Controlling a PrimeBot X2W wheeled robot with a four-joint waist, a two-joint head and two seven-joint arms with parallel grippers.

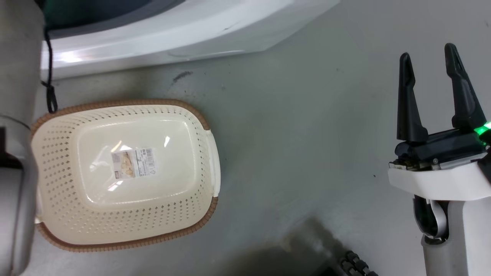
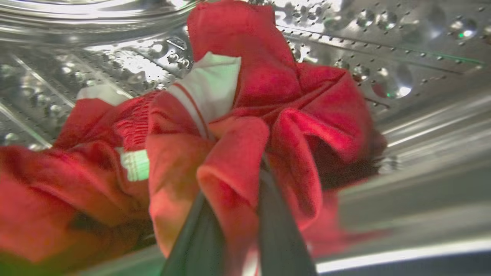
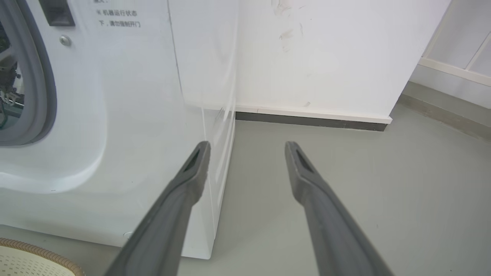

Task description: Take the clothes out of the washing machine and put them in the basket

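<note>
Where the left end effector (image 2: 236,180) grips: inside the drum (image 2: 402,57), its two long dark fingers (image 2: 280,237) drawn close together, a thick fold of the clothes (image 2: 249,96) pinched between them.
Clothes: bright red, soft and crumpled, with white bands and a ribbed white edge. They are bunched over and beyond the left end effector's fingertips, spill to its left, and lie in the drum.
Drum: shiny curved steel, dimpled and dotted with small holes, behind and around the left end effector.
Right end effector (image 1: 427,51): spread wide and holding nothing, its tapered black fingers parted above bare floor (image 1: 287,134).
Washing machine (image 3: 134,115): smooth, glossy white casing just left of the right end effector's left finger, with the grey rubber porthole ring (image 3: 46,96) farther left.
Basket (image 1: 126,102): cream perforated plastic, a rounded rectangle with a brown woven-look rim and a printed sticker (image 1: 134,163) on its smooth bottom. It sits on the floor well to the left of the right end effector, near the machine's front.
Floor: matte grey-green, lightly scuffed, beneath the right end effector.
Wall (image 3: 326,57): plain white with a dark skirting strip, ahead of the right end effector.
</note>
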